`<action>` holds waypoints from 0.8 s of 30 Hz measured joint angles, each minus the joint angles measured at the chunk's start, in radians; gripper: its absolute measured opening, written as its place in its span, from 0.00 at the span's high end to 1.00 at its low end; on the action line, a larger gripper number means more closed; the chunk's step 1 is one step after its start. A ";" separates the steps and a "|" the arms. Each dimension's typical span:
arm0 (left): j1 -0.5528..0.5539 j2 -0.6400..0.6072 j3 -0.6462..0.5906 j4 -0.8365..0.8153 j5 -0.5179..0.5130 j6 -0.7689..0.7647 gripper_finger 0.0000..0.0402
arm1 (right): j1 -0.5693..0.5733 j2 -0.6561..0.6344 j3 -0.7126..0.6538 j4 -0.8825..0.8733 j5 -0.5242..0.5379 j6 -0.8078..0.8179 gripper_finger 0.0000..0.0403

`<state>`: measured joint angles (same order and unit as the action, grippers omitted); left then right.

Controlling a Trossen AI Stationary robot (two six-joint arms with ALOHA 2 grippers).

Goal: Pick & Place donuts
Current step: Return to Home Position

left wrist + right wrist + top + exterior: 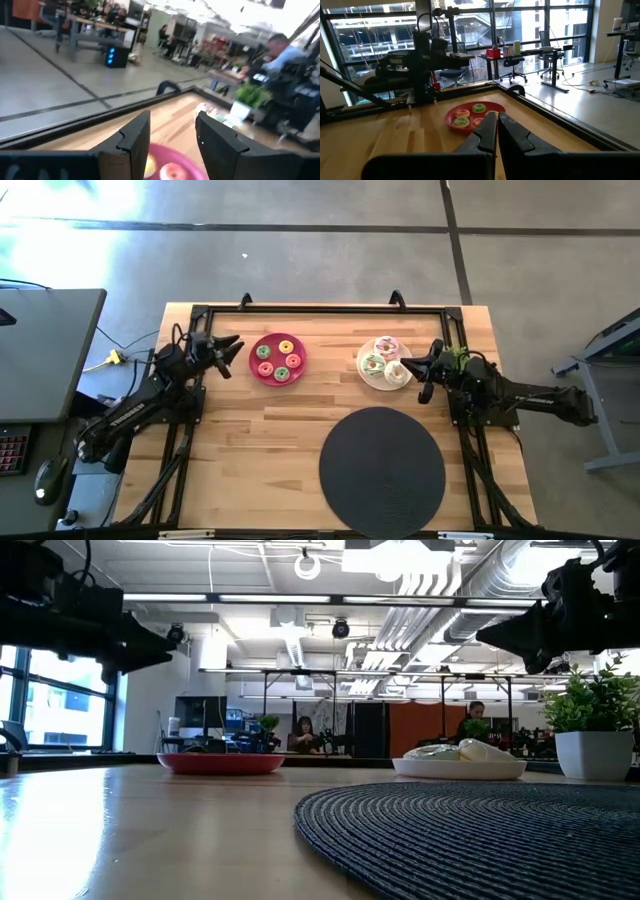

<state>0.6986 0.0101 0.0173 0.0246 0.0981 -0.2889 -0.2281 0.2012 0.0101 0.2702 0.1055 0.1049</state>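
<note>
On the pink plate (253, 361) lie tiny donuts (264, 352), green, pink and yellow; left gripper (172, 125) agape, right gripper (497, 120) closed empty

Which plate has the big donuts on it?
The white plate, by the right gripper. Its three donuts are big and frosted; the pink plate has only tiny ones.

Grey concrete floor (320, 260); tall windows (380, 30); office chairs (547, 60); exposed ceiling ducts (450, 590); potted plant (592, 730); seated person (303, 732).
</note>
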 joint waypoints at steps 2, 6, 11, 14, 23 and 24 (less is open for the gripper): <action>-0.013 0.016 0.003 0.018 0.004 -0.019 0.62 | 0.000 0.000 0.000 -0.004 0.000 0.000 0.98; -0.074 0.020 0.003 0.003 -0.012 0.000 0.62 | 0.000 0.000 0.000 -0.005 0.000 0.000 0.98; -0.186 0.020 0.002 -0.001 -0.090 0.019 0.62 | 0.000 0.000 0.000 -0.006 0.000 0.000 0.98; -0.261 0.020 0.000 -0.006 -0.134 0.019 0.62 | 0.000 0.000 0.000 -0.006 0.000 0.000 0.98; -0.411 0.021 -0.002 -0.024 -0.098 0.022 0.62 | 0.000 0.000 0.000 -0.006 0.000 0.000 0.98; -0.420 0.021 -0.002 -0.026 -0.084 0.023 0.62 | 0.000 0.000 0.000 -0.006 0.000 0.000 0.98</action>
<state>0.2784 0.0307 0.0158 -0.0010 0.0138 -0.2663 -0.2283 0.2012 0.0097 0.2638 0.1055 0.1051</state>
